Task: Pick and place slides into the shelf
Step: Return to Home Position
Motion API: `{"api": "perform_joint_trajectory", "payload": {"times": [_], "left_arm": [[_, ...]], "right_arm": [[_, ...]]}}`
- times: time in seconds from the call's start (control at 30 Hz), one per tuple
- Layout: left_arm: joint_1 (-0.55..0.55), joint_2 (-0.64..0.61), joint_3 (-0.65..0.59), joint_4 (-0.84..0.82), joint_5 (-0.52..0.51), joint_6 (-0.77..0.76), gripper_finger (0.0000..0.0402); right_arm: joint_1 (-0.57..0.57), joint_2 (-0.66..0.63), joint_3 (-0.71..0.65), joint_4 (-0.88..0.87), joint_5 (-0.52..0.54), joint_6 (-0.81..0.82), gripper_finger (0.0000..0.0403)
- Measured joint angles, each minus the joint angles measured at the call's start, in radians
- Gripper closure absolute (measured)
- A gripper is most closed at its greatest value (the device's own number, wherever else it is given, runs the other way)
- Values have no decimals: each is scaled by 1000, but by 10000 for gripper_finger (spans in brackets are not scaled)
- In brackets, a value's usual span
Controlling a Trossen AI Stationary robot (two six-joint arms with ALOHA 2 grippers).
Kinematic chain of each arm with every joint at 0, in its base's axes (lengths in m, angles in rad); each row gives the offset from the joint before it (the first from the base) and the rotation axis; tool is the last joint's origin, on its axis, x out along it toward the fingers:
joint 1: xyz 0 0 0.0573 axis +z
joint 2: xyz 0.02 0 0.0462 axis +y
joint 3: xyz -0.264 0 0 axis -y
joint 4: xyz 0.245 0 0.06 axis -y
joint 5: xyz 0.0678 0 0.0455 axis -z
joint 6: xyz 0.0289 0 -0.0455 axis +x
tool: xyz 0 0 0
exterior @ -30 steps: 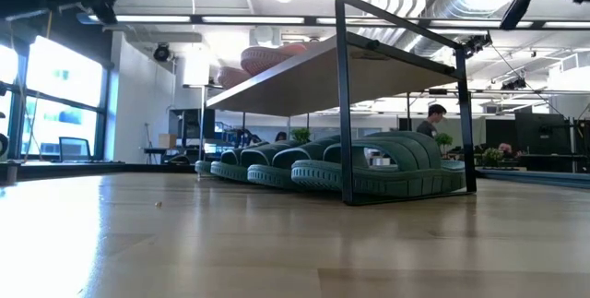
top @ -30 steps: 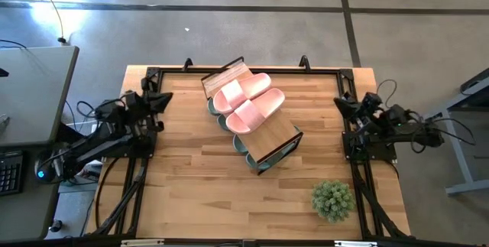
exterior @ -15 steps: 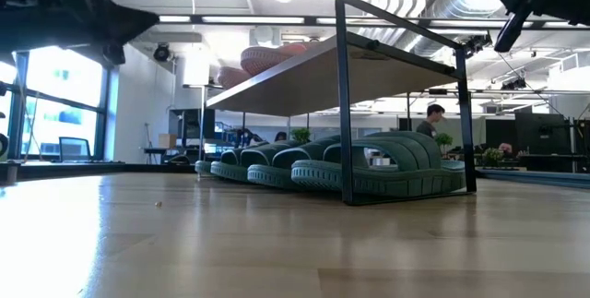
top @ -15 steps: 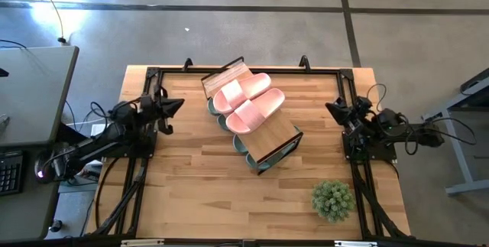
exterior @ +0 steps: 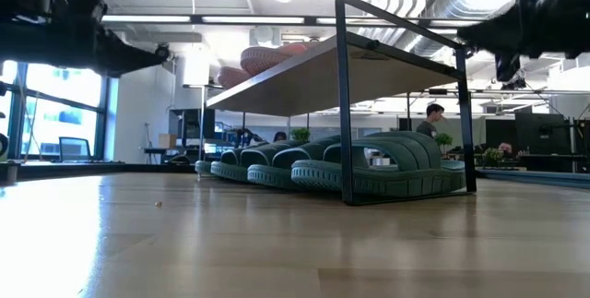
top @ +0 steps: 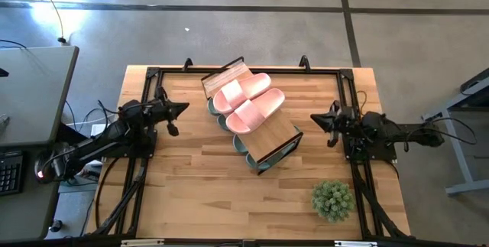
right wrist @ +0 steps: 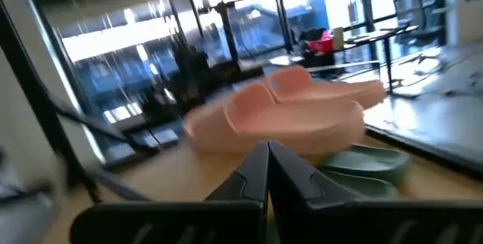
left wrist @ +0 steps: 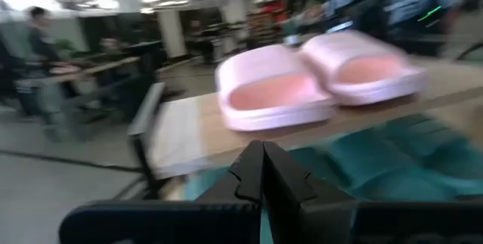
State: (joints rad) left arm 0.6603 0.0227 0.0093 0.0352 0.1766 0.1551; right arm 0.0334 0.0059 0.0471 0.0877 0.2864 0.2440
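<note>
Slides fill the shelf; left hand and right hand both pinched closed

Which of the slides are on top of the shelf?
The two pale pink rubber slides, side by side on the plank of the narrow wood-topped black-framed shelf. The sage-green rubber slides sit beneath it on the table.

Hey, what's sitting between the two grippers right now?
The high view shows the shelf, two pink slides on its top, between the left gripper and the right gripper, with bare tabletop on either side of it.
</note>
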Motion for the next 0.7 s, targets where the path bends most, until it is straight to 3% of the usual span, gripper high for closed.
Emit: {"api": "perform_joint_trajectory", "payload": {"times": [0.1, 0.27, 0.7], "left_arm": [[1, 8, 0, -5, -74, 54, 401], [1, 8, 0, -17, -162, 85, 401], [1, 8, 0, -17, -167, 84, 401]], "right_arm": [[0, 0, 0, -83, 21, -152, 403], [0, 1, 0, -141, 56, -193, 403], [0, 1, 0, -143, 45, -200, 403]]}}
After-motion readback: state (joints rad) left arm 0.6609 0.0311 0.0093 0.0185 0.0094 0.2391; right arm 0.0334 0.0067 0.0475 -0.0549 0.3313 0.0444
